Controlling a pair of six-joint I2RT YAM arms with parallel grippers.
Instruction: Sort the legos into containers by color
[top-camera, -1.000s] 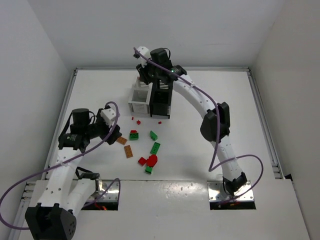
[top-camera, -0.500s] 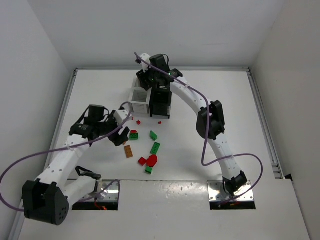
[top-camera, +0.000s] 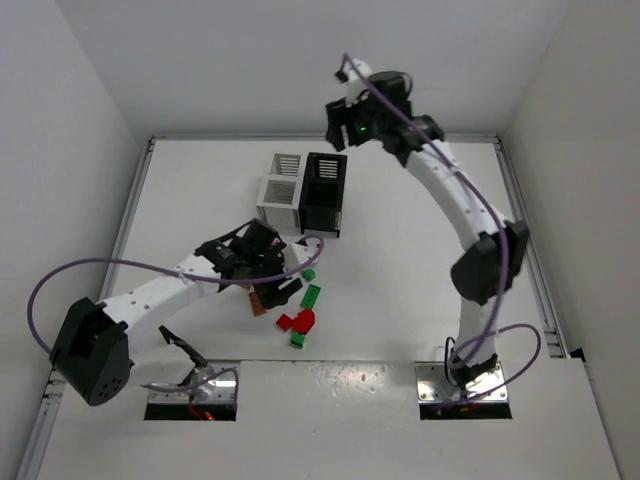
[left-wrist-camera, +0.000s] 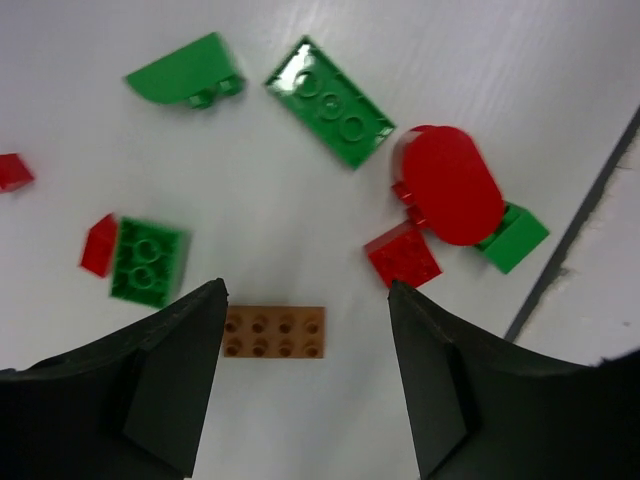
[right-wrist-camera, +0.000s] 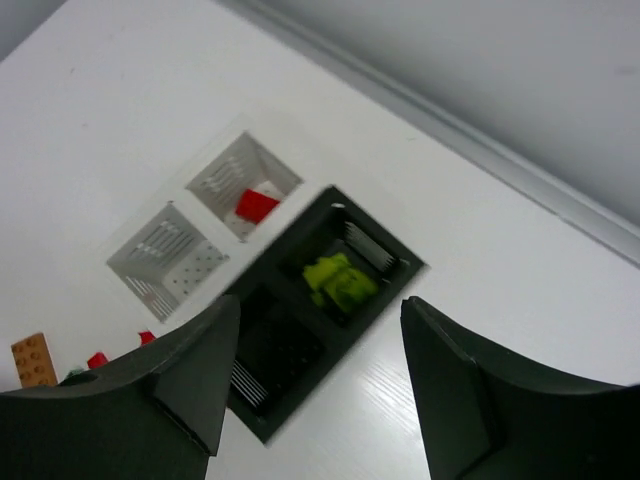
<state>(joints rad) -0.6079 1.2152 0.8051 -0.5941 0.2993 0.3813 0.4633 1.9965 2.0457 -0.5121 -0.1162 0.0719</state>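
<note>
My left gripper (left-wrist-camera: 305, 296) (top-camera: 278, 290) hangs open just above the lego pile, nothing between its fingers. An orange-brown brick (left-wrist-camera: 274, 332) lies on the table between the jaws, close to the left finger. Around it lie green bricks (left-wrist-camera: 328, 102) (left-wrist-camera: 155, 262) and red pieces (left-wrist-camera: 450, 185) (left-wrist-camera: 402, 254). My right gripper (right-wrist-camera: 320, 305) (top-camera: 338, 125) is open and empty, raised high over the containers. The black bin (right-wrist-camera: 262, 355) (top-camera: 323, 192) holds yellow-green legos (right-wrist-camera: 340, 278). One white bin (right-wrist-camera: 225, 175) (top-camera: 285, 165) holds a red lego (right-wrist-camera: 257, 205); the other white bin (right-wrist-camera: 165, 255) (top-camera: 278, 200) looks empty.
More loose pieces sit right of the left gripper: green bricks (top-camera: 311, 295) (top-camera: 297, 340) and red ones (top-camera: 303, 320). Tiny red studs (top-camera: 320, 245) lie near the bins. Raised rails (top-camera: 520, 230) edge the table, and white walls close it in.
My left arm swung right and came down over the pile. My right arm lifted up and right, away from the bins, and its jaws opened wider.
</note>
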